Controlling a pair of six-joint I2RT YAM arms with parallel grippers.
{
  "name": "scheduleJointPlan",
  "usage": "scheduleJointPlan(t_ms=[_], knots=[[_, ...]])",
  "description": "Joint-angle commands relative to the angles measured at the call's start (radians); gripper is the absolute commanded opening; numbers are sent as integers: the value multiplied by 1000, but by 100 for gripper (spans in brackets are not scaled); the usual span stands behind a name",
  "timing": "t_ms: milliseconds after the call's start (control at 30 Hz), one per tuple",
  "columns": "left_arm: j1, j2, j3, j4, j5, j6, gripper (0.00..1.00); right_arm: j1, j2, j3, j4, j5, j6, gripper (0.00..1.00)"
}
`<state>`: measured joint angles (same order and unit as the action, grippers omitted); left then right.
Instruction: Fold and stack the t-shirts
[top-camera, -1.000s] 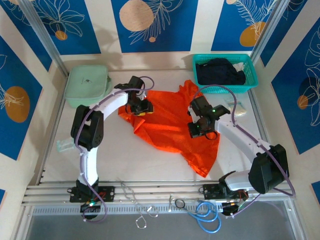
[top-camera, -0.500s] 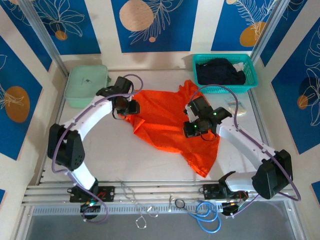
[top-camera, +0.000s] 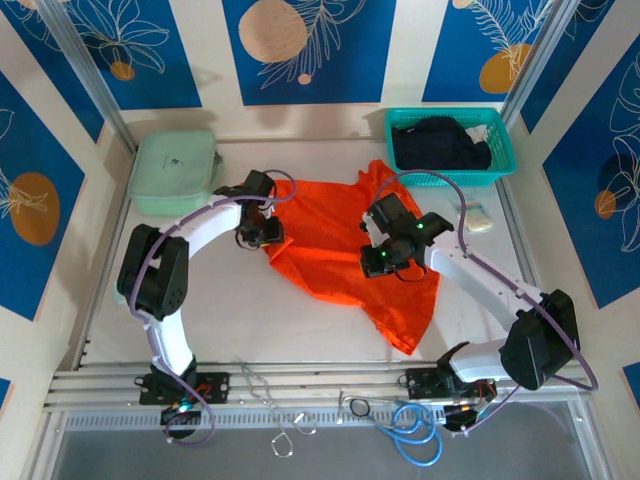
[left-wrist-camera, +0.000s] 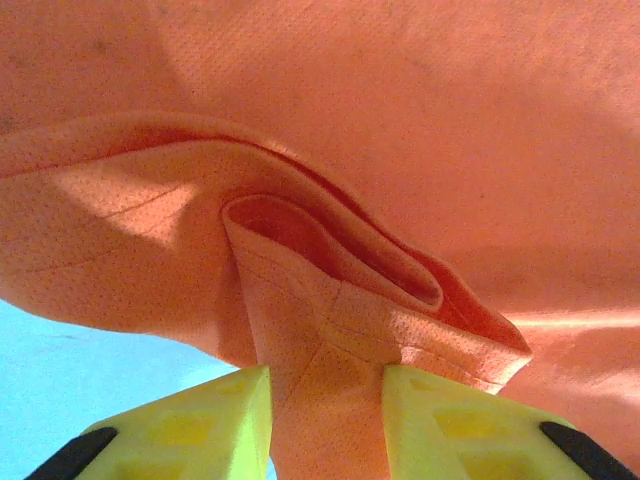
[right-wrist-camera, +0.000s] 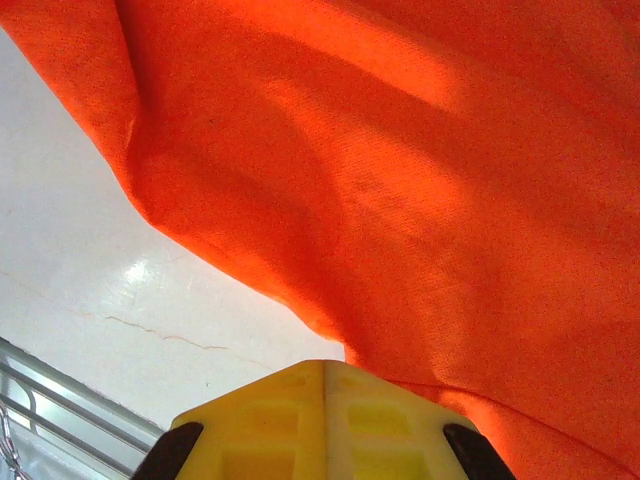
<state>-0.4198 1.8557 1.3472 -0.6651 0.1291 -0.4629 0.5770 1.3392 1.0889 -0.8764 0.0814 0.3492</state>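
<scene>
Step in hand: I judge this to be spreading the orange t-shirt (top-camera: 340, 250) flat before the first fold. It lies crumpled and skewed across the middle of the white surface (top-camera: 225, 300).
Left gripper (top-camera: 264, 231): narrow, at the shirt's left edge. In the left wrist view a doubled ridge of cloth (left-wrist-camera: 330, 280) runs down between the yellow fingers (left-wrist-camera: 215, 415), but they have not yet closed on the orange shirt.
Right gripper (top-camera: 384, 262): over the shirt's right half. In the right wrist view the jaws are pressed together and the cloth lies below their tips. I read that as an empty gripper.
Black t-shirt (top-camera: 440, 145): bunched inside the teal mesh basket (top-camera: 503, 150) at the far right corner, not yet handled.
Pale green box (top-camera: 175, 170): far left, near my left arm. I want to keep the elbow off it.
How to do it well: once both grippers have hold, I would draw the two pinches apart evenly, low over the surface, until the cloth between them goes taut without dragging the whole shirt. The left pinch would have several layers. If a hidden layer rides along, the shirt will not open, so I would watch for the ridge unrolling.
Risk: the fabric is thin and slippery-looking, and a fast pull could slip it out of the right jaws once they hold it.
Progress: early, by my judgement. Nothing is folded or stacked.
</scene>
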Motion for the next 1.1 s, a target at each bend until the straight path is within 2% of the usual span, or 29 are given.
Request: scheduleJointPlan(t_ms=[0, 233, 433, 600, 833, 1067], knots=[[11, 33, 23, 18, 0, 10, 36, 9, 14, 19, -25, -18, 17, 0], [11, 81, 56, 24, -19, 27, 39, 21, 32, 28, -24, -23, 13, 0], [11, 74, 56, 49, -15, 18, 15, 35, 71, 37, -10, -48, 7, 0], [12, 21, 39, 56, -19, 2, 5, 45, 140, 39, 48, -86, 47, 0], [12, -121, -19, 26, -44, -18, 6, -19, 316, 84, 237, -112, 159, 0], [11, -243, -117, -23, -81, -34, 12, -95, 590, 264, 243, -112, 189, 0]])
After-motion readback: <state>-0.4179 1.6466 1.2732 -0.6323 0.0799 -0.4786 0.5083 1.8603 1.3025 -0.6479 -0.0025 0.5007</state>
